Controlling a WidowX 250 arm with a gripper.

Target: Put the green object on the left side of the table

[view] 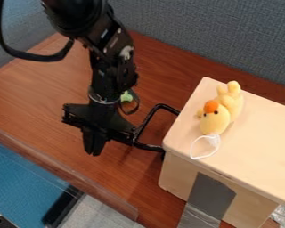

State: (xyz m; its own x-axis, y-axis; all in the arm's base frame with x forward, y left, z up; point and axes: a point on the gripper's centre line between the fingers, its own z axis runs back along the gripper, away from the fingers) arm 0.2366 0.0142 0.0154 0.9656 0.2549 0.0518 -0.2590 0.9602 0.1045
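From here I'm seeing the black gripper [94, 154] hanging over the brown table [32, 98], its fingers pressing together. The green object [126, 97] is lying on the table behind the arm, partly hidden, while a yellow plush duck [217, 121] is resting on the wooden box [258, 142].

The camera looks down at a slant on the tabletop [34, 98]; it faces the grey partition [210, 38] beyond. It is fairly near; the view's left edge crops the tabletop.
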